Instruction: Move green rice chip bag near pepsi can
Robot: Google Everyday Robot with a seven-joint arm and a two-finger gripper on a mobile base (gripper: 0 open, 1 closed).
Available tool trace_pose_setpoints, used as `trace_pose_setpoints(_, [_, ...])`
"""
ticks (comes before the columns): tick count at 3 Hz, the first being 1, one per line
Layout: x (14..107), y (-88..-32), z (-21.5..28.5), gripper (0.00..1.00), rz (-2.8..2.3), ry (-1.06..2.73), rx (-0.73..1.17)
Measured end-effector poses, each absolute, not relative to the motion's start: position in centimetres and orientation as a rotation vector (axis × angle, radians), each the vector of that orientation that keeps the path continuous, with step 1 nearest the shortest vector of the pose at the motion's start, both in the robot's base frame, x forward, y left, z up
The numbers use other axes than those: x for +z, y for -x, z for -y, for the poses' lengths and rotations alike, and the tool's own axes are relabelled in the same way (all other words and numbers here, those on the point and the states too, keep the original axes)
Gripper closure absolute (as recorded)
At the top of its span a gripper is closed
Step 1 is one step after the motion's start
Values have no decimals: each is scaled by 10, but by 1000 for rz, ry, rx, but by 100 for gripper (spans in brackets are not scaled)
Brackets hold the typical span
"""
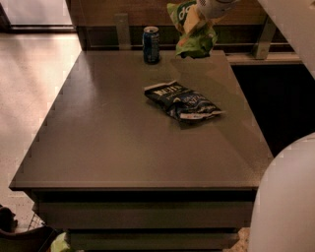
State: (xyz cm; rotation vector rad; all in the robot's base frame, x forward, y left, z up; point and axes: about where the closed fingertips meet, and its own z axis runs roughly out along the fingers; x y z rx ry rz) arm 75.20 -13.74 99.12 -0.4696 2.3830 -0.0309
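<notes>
The green rice chip bag [193,30] hangs in the air above the far edge of the table, its dark green end with white lettering up and its lime end down. My gripper [209,10] is at the top of the view, shut on the bag's upper part. The pepsi can [151,44], blue with a silver rim, stands upright on the table's far edge, just left of the hanging bag and apart from it.
A dark navy bag with white lettering [183,102] lies flat near the middle of the grey table [108,147]. A wooden wall and metal brackets run behind the table. My white arm [290,197] fills the lower right corner.
</notes>
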Motion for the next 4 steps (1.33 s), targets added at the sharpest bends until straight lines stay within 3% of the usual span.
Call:
trace_pose_setpoints(1, [961,-797,145,100,-2395,345,-11])
trace_pose_setpoints(3, [905,-831,146,100,-2424,158,81])
trace_pose_setpoints(4, [901,-832,144,84,-2428,153,85])
